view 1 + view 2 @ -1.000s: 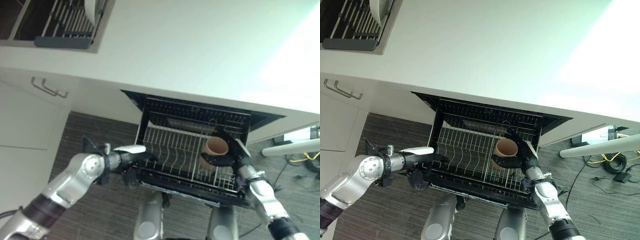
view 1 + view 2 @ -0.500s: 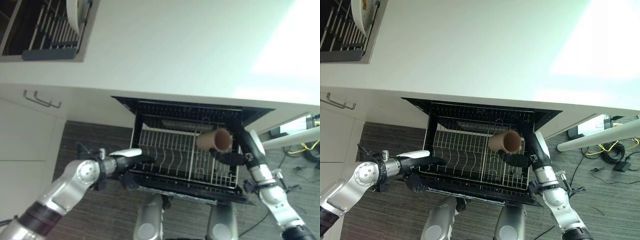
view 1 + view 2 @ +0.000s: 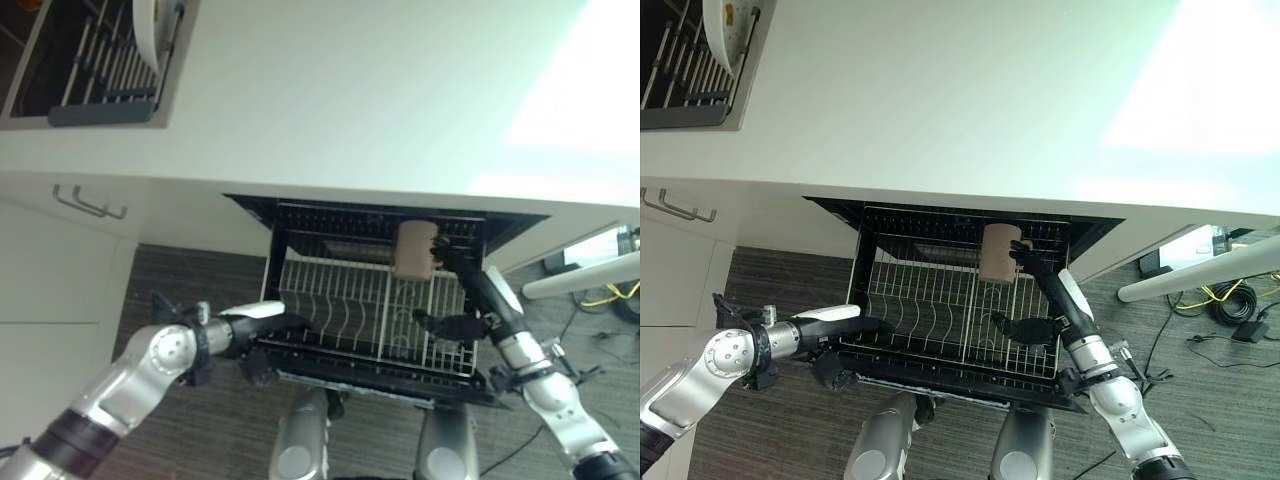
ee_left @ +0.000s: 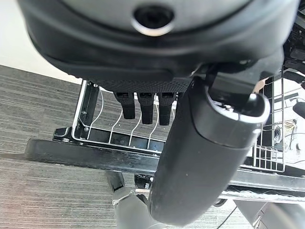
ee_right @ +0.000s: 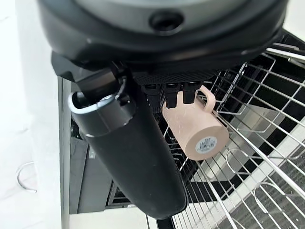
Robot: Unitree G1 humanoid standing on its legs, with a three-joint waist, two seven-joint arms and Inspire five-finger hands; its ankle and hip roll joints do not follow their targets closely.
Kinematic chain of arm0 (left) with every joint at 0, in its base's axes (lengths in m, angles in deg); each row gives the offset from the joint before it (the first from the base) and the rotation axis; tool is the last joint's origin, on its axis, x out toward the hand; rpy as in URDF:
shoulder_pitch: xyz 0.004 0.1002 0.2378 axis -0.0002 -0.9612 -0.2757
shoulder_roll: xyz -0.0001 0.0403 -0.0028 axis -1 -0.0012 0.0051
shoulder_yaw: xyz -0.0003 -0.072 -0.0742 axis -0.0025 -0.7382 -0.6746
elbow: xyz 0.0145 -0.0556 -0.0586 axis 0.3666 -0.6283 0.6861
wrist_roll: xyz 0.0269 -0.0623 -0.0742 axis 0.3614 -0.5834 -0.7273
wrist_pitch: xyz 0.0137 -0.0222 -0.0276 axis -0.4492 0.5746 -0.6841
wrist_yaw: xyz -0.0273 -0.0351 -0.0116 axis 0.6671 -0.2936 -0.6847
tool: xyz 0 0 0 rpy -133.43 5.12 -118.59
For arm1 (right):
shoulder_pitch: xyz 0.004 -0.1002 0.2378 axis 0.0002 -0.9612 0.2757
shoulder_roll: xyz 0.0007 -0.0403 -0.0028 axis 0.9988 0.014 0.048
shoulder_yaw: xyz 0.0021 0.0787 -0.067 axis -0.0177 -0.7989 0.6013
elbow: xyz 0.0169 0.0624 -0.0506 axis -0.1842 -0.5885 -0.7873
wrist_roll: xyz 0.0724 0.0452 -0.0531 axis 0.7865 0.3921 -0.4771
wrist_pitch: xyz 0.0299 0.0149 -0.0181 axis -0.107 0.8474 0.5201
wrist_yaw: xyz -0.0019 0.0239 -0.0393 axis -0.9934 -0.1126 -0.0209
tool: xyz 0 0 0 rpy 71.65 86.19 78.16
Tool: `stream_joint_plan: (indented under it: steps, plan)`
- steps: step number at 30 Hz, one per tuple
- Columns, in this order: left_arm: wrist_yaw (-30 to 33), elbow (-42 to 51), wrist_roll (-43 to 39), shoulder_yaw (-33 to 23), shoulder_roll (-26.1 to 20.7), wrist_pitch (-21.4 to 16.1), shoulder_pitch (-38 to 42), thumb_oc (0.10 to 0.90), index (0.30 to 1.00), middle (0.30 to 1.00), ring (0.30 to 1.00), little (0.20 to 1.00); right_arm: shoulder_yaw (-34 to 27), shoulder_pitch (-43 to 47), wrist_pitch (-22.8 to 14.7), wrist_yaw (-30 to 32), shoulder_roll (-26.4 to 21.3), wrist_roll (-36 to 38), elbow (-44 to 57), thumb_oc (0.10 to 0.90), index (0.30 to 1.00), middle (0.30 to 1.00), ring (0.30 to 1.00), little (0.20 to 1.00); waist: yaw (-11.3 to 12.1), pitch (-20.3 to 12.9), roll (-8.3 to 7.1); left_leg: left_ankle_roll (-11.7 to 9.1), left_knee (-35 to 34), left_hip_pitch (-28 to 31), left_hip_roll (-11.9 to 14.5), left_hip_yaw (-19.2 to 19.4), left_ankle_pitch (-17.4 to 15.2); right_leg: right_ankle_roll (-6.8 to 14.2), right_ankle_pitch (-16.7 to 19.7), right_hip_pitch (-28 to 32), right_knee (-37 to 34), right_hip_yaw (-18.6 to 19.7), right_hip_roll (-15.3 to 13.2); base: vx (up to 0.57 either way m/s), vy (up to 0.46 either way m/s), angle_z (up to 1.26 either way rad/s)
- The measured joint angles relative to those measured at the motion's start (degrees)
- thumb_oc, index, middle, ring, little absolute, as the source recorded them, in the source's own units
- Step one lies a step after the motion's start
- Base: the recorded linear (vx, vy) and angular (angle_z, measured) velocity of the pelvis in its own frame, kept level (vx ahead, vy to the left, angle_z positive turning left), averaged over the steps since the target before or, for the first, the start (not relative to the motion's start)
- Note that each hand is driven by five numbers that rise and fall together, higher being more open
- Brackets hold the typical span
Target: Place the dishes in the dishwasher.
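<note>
In the head views the right hand (image 3: 1032, 262) hooks its fingers on a pink mug (image 3: 999, 254) above the dishwasher rack (image 3: 940, 300), while the left wrist view shows the left hand (image 4: 143, 102), fingers relaxed, at the rack's front edge.

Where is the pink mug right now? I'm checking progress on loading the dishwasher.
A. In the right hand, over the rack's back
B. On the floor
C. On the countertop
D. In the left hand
A: the right hand curls round the pink mug above the back of the dishwasher rack.
</note>
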Motion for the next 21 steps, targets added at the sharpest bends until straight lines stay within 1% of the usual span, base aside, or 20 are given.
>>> stream_joint_plan:
  steps: [2, 3, 5, 7, 8, 12, 13, 15, 16, 17, 19, 20, 21]
  plan:
    - [0.06, 0.24, 0.0, -1.48, 0.04, -0.01, -1.1, 0.8, 0.9, 0.9, 0.9, 0.9, -0.84, -0.57, -0.44, 0.13, 0.01, 0.02, 0.87, 0.8, 0.9, 0.9, 0.9, 0.9, 0.03, -0.01, 0.01, -0.03, -0.12, 0.18, 0.0, 0.08, 0.02, -0.04, 0.04, 0.1, -0.17, 0.06, 0.09, 0.0, 0.0, 0.0]
    - [0.15, 0.44, 0.07, -3.09, 0.04, 0.01, -2.29, 0.8, 0.9, 0.9, 0.9, 0.9, -1.88, -1.63, -1.36, 0.46, 0.02, 0.71, 3.01, 0.8, 0.9, 0.9, 0.9, 0.9, 0.01, -0.01, 0.01, -0.05, -0.14, 0.61, 0.01, 0.1, 0.04, -0.05, 0.06, 0.52, -0.31, 0.05, 0.21, 0.03, 0.031, -0.02]
    - [0.85, 0.51, 0.05, -3.91, 0.11, 0.01, -3.45, 0.8, 0.9, 0.9, 0.9, 0.9, -3.2, -2.91, -1.89, 0.45, 0.1, 1.1, 5.54, 0.8, 0.9, 0.9, 0.9, 0.9, -0.02, -0.04, -0.01, -0.1, -0.55, 1.98, 0.13, 0.12, -0.02, -0.01, 0.16, 2.09, -1.02, -0.08, 0.52, 0.02, 0.055, -0.01]
    - [1.39, 0.69, -0.04, -5.57, 0.18, 0.0, -4.96, 0.8, 0.9, 0.9, 0.9, 0.9, -5.2, -4.23, -3.35, 0.45, 0.11, 2.9, 9.59, 0.8, 0.9, 0.9, 0.9, 0.9, -0.02, -0.07, -0.08, -0.32, -0.91, 3.62, 0.28, 0.14, -0.21, 0.03, 0.19, 3.82, -1.79, -0.15, 0.85, 0.0, 0.082, -0.03]
    - [2.15, 0.88, -0.23, -6.5, 0.34, 0.02, -5.7, 0.8, 0.9, 0.9, 0.9, 0.9, -6.3, -4.91, -2.45, 0.38, 0.1, 2.92, 11.13, 0.8, 0.9, 0.9, 0.9, 0.9, 0.06, -0.21, -0.06, -0.39, -0.77, 3.85, 0.59, 0.24, -0.45, 0.01, 0.41, 4.4, -2.18, -0.22, 1.16, -0.01, 0.063, -0.04]
    - [3.58, 1.71, -0.52, -10.65, 0.58, 0.18, -7.1, 0.8, 0.9, 0.9, 0.9, 0.9, -7.81, -5.96, -2.34, 0.39, 0.47, 4.49, 13.02, 0.8, 0.9, 0.9, 0.9, 0.9, -0.04, -0.26, -0.13, -0.61, 1.49, 3.77, 1.57, 0.01, -1.58, -0.19, 0.83, 5.69, -3.03, -0.5, 2.07, 0.01, 0.125, -0.02]
    - [3.68, 1.75, -1.13, -11.39, 0.59, 0.21, -7.13, 0.8, 0.9, 0.9, 0.9, 0.9, -7.9, -6.32, -1.41, 0.34, 0.66, 5.02, 13.32, 0.8, 0.9, 0.9, 0.9, 0.9, -0.02, -0.28, -0.14, -0.56, 2.36, 3.92, 1.94, -0.02, -2.22, -0.19, 0.83, 6.33, -3.11, -0.47, 2.33, 0.01, 0.19, -0.09]
    - [4.77, 1.88, -2.75, -12.94, 0.59, 0.26, -8.14, 0.8, 0.9, 0.9, 0.9, 0.9, -7.91, -8.16, -0.18, 0.35, 1.68, 5.01, 13.33, 0.8, 0.9, 0.9, 0.9, 0.9, 0.09, -2.63, -0.89, -0.54, 4.38, 3.61, 2.08, -0.06, -3.82, -0.05, 0.95, 6.68, -3.41, -0.07, 2.66, 0.01, 0.289, -0.14]
    - [4.82, 1.92, -4.91, -15.15, 0.59, 0.13, -10.07, 0.8, 0.9, 0.9, 0.9, 0.9, -8.27, -10.36, 0.67, 0.49, 3.79, 5.01, 13.33, 0.8, 0.9, 0.9, 0.9, 0.9, 0.05, -5.39, -1.88, -0.3, 5.99, 3.55, 2.09, 0.06, -5.38, 0.3, 1.23, 7.04, -3.58, 0.53, 2.63, 0.02, 0.317, -0.21]
    - [4.87, 1.93, -4.95, -16.17, 0.57, 0.12, -11.24, 0.8, 0.9, 0.9, 0.9, 0.9, -8.68, -11.58, 0.64, 0.66, 4.89, 4.95, 13.5, 0.8, 0.9, 0.9, 0.9, 0.9, -0.07, -7.55, -2.65, -0.13, 7.36, 3.51, 1.88, 0.75, -6.52, 0.68, 1.47, 7.11, -3.75, 1.14, 2.31, 0.01, 0.298, -0.29]
    - [4.66, 1.24, -5.28, -17.33, 0.6, 0.1, -13.4, 0.8, 0.9, 0.9, 0.9, 0.9, -9.42, -13.73, 1.17, 2.35, 7.26, 5.0, 13.41, 0.8, 0.9, 0.9, 0.9, 0.9, 0.12, -11.88, -3.55, 0.81, 9.59, 3.57, 1.47, 1.62, -9.06, 1.9, 2.56, 7.46, -4.51, 2.73, 1.76, 0.0, 0.172, -0.35]
    - [4.51, 0.24, -6.73, -17.81, 0.6, 0.1, -14.36, 0.8, 0.9, 0.9, 0.9, 0.9, -10.26, -14.19, 0.61, 3.25, 8.39, 5.02, 13.47, 0.8, 0.9, 0.9, 0.9, 0.9, -0.23, -14.07, -4.07, 1.93, 10.57, 3.7, 0.75, 2.67, -10.5, 2.78, 3.79, 7.5, -5.03, 3.72, 0.87, 0.0, 0.176, -0.38]
    - [4.47, -0.39, -7.04, -18.01, 0.64, 0.09, -14.8, 0.8, 0.9, 0.9, 0.9, 0.9, -11.27, -14.12, 0.41, 3.97, 9.18, 5.04, 13.43, 0.8, 0.9, 0.9, 0.9, 0.9, -0.29, -15.32, -4.15, 2.61, 11.25, 3.64, 0.68, 3.49, -11.5, 3.41, 5.75, 7.43, -5.71, 4.35, 0.46, -0.01, 0.163, -0.32]
